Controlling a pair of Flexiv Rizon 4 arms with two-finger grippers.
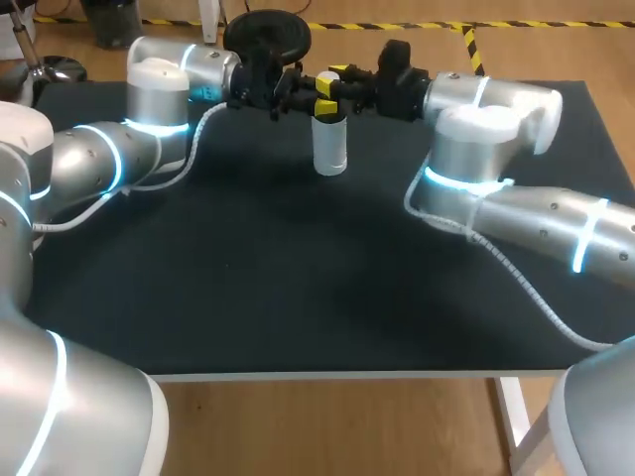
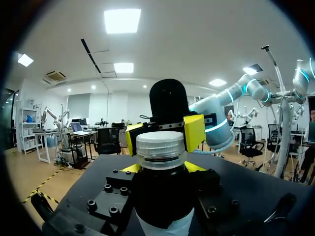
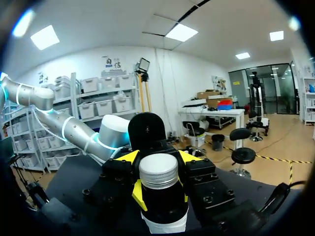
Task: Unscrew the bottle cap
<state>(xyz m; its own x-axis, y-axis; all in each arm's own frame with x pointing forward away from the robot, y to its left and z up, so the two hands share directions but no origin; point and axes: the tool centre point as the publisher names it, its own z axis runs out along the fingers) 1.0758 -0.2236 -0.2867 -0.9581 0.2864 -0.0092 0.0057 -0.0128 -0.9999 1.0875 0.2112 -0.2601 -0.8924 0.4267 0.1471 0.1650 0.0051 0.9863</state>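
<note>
A bottle (image 1: 329,147) stands upright at the far middle of the table, pale below, dark near the top, with a white ribbed cap (image 2: 160,146) (image 3: 158,170). My left gripper (image 1: 310,94) comes in level from the left. In its wrist view it (image 2: 162,169) is shut on the dark neck just under the cap. From the right, my right gripper (image 1: 342,89) meets the bottle just above. In its own view it (image 3: 160,194) is shut on the white cap. The right wrist view shows the other arm's yellow fingertips (image 2: 194,132) (image 3: 129,157) below the cap.
The dark table top (image 1: 298,278) stretches from the bottle to the front edge (image 1: 317,375). White cables (image 1: 496,263) trail along both arms over the table. My two arms close in on the bottle from both sides.
</note>
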